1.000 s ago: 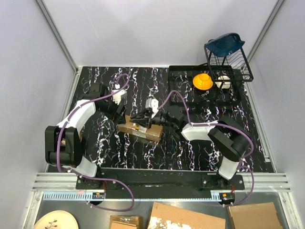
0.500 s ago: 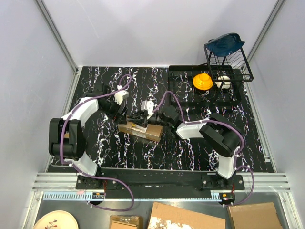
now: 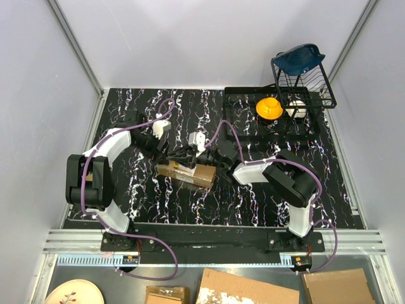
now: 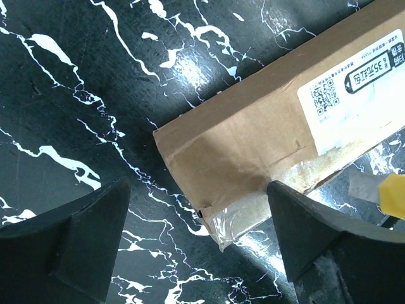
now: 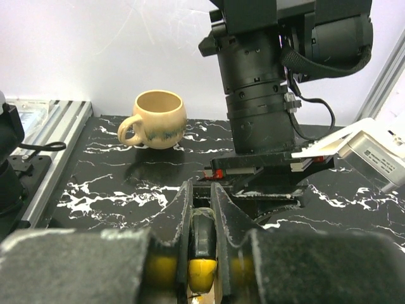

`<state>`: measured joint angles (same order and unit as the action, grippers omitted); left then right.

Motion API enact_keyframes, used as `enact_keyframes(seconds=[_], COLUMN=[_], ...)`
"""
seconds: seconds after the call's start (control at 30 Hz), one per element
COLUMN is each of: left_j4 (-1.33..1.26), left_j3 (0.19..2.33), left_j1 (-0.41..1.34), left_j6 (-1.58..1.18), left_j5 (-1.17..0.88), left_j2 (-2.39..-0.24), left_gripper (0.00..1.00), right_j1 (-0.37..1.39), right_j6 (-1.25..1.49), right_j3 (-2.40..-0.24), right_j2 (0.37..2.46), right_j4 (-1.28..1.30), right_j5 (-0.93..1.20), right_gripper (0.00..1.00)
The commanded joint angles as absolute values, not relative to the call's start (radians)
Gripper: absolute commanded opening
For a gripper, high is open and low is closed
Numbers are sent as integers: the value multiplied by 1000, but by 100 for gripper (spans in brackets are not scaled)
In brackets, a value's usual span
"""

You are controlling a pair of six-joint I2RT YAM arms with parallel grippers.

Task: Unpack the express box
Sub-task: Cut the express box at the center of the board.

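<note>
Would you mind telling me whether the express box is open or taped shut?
Shut, as far as shown: the express box lies closed, with clear tape wrapped over its visible end seam. Its other end is not clearly shown.

A black, white-veined table top point(image 3: 190, 202) fills the middle. At its far right a black wire rack point(image 3: 330, 95) carries a dark blue rounded piece point(image 3: 299, 58) on top. Left of it a flat black tray point(image 3: 235, 101) holds a yellow piece point(image 3: 269, 107), with a white one point(image 3: 296, 109) just to its right. A tan mug point(image 5: 155, 119) stands upright on the table. A yellow-and-black utility knife point(image 5: 202, 273) shows low in the right wrist view. Beyond the near edge lie torn cardboard sheets point(image 3: 247, 291) and, at the left, a plate point(image 3: 73, 292)
</note>
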<state>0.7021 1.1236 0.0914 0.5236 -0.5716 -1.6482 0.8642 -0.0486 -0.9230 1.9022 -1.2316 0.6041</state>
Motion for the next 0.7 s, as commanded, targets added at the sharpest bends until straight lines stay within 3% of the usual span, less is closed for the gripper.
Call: enact_keyframes(seconds=[0.0, 0.67], left_j4=[650, 646], left_j3=[1143, 1138], left_j1=[94, 94], left_j6=[554, 554], left_j5=[-540, -534], left_j2=[-1684, -1681], left_gripper=[91, 92], right_j1=[873, 873], right_j6=[-14, 49], right_j3=[-931, -910], right_j2=[1878, 1954], right_j4=[-1321, -1365], right_j5=[610, 583], right_gripper=[0, 0])
